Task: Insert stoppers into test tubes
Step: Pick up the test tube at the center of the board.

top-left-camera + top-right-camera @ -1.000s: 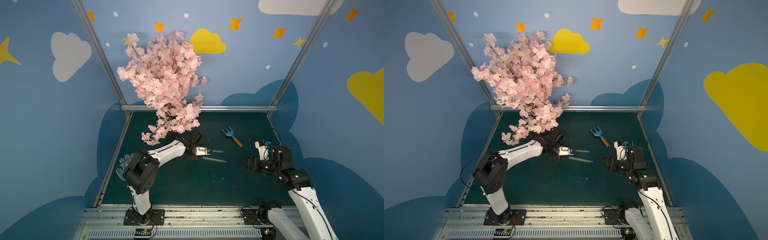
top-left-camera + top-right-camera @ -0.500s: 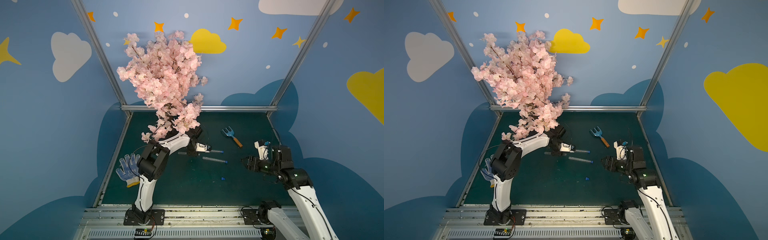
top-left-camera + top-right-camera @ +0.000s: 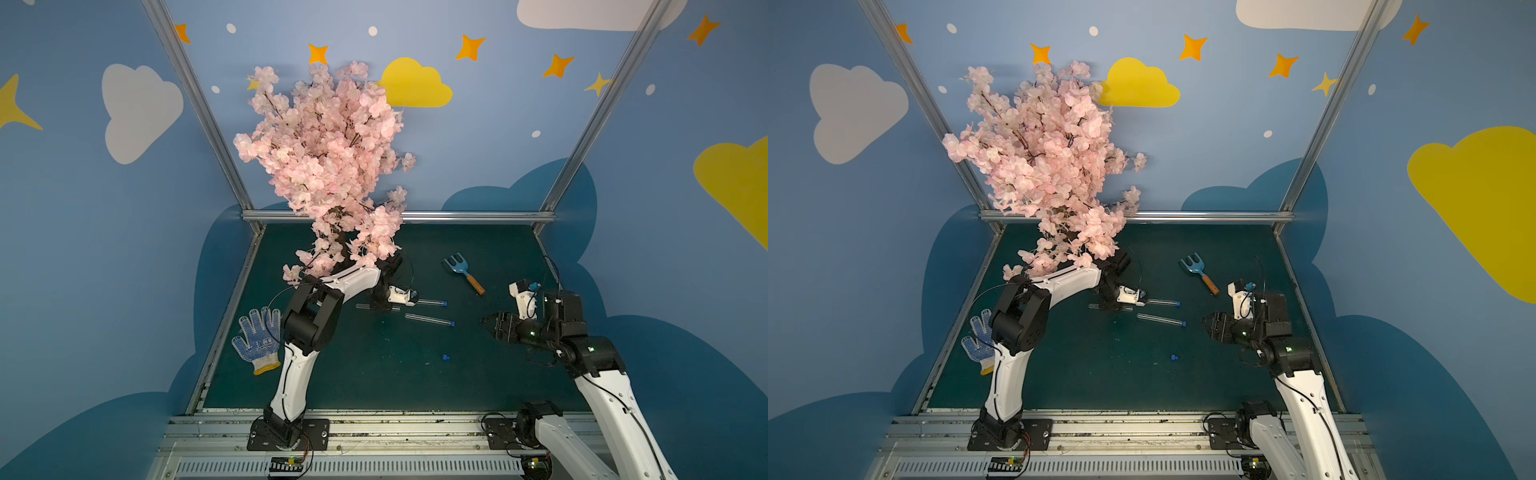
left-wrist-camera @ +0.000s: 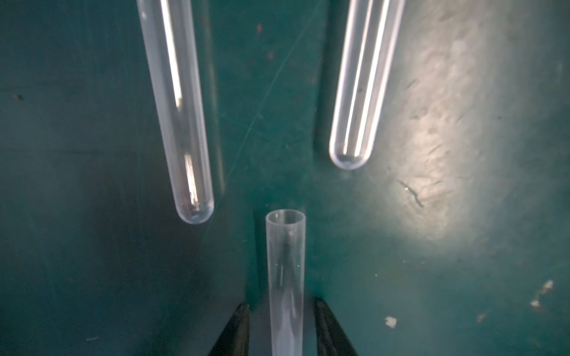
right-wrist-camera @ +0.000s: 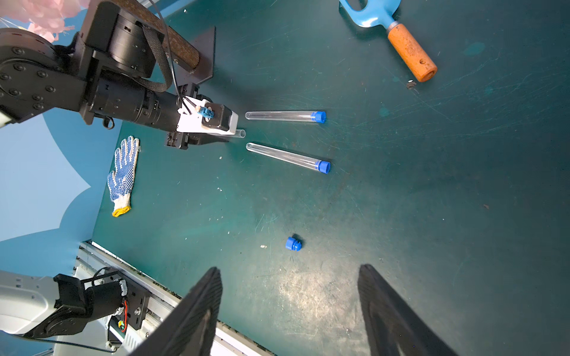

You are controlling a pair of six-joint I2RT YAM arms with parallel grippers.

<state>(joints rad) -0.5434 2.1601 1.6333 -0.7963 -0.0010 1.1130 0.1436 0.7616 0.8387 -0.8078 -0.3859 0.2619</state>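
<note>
Two test tubes (image 3: 430, 302) (image 3: 428, 320) lie on the green mat with blue stoppers in their mouths; both show in the right wrist view (image 5: 285, 116) (image 5: 287, 157). A third test tube (image 4: 285, 262), its mouth bare, lies between the fingers of my left gripper (image 4: 280, 308). The jaws stand close on either side of it with a thin gap each side. One loose blue stopper (image 5: 293, 243) (image 3: 446, 356) lies on the mat nearer the front. My right gripper (image 5: 288, 271) hovers wide open and empty, to the right of the stopper (image 3: 1174, 356).
A blue toy rake (image 3: 461, 270) with an orange handle lies at the back right. A pink blossom tree (image 3: 328, 166) overhangs the left arm. A dotted work glove (image 3: 257, 338) lies at the mat's left edge. Blue walls enclose the mat.
The left arm's elbow has swung up and right, uncovering the glove. Its jaws have narrowed around the open tube. The right arm has not moved.
</note>
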